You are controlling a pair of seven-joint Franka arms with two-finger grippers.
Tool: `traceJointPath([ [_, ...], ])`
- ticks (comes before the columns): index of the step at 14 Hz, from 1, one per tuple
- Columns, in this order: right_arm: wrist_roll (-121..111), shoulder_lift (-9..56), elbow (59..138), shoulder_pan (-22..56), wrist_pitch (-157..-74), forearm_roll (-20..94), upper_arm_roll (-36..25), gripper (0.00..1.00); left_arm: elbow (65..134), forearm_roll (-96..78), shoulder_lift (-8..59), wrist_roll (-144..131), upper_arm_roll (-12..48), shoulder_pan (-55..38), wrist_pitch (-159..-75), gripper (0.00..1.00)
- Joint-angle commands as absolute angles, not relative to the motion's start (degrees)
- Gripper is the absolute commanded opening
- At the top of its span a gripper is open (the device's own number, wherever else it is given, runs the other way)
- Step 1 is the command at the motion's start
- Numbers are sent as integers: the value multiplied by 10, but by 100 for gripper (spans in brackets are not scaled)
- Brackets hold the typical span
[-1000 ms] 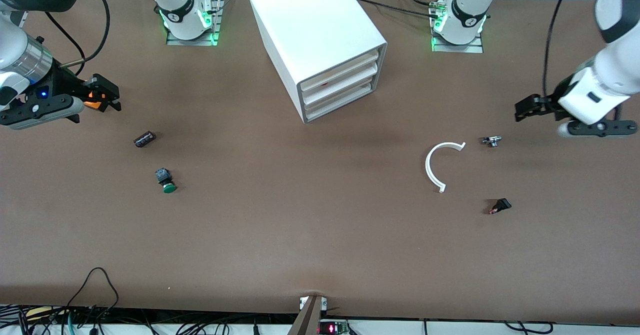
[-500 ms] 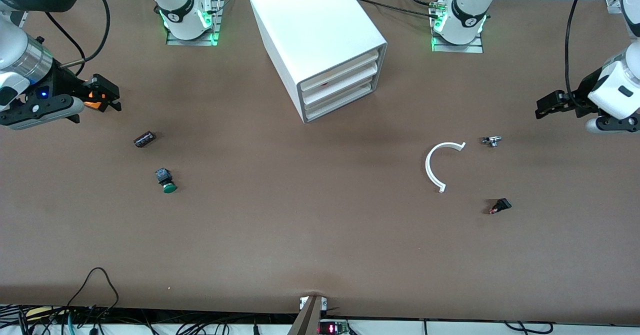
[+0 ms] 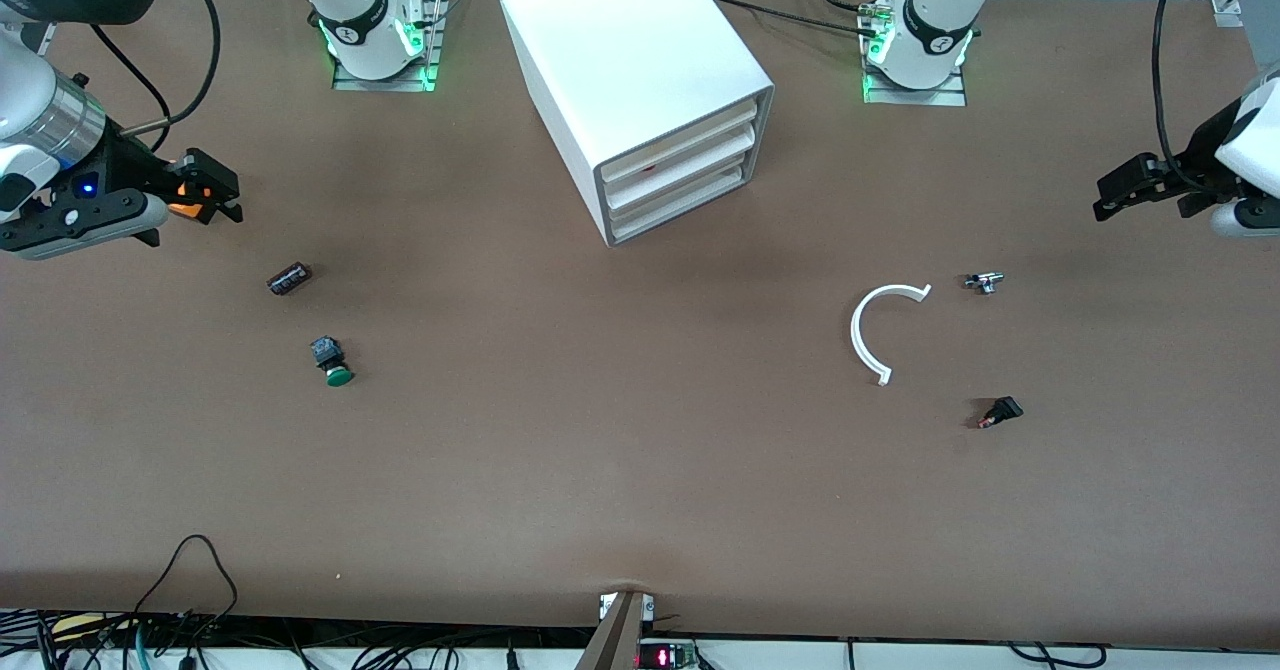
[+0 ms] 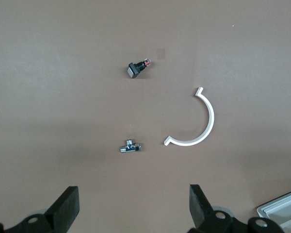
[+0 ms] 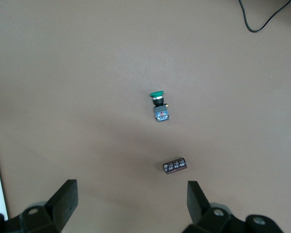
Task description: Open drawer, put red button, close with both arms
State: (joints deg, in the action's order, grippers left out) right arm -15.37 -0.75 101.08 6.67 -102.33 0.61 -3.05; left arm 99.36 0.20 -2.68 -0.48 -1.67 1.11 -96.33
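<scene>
The white cabinet (image 3: 640,60) stands in the middle of the table between the arm bases, every drawer front flush with it. A small red spot shows through the front of the drawer (image 3: 680,162) second from the top; otherwise the red button is hidden. My left gripper (image 3: 1105,198) hangs open and empty over the table near the left arm's end, apart from all parts; its wrist view shows the fingers (image 4: 68,206) spread wide. My right gripper (image 3: 228,195) hangs open and empty over the right arm's end, above a dark cylinder (image 3: 290,277).
A green-capped button (image 3: 332,362) lies nearer the front camera than the dark cylinder (image 5: 175,166). Toward the left arm's end lie a white plastic arc (image 3: 870,335), a small metal fitting (image 3: 985,281) and a black part with a reddish tip (image 3: 1000,412). Cables run along the front edge.
The left arm has drawn back toward its end of the table, carrying its open gripper away from the metal fitting. The right arm has not moved.
</scene>
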Motion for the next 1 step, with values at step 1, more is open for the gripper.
traceJointPath([
  [1,-152,-2,997,62,-1017,9,-26,100,980,15,-26,-9,-19,3,-952,100],
])
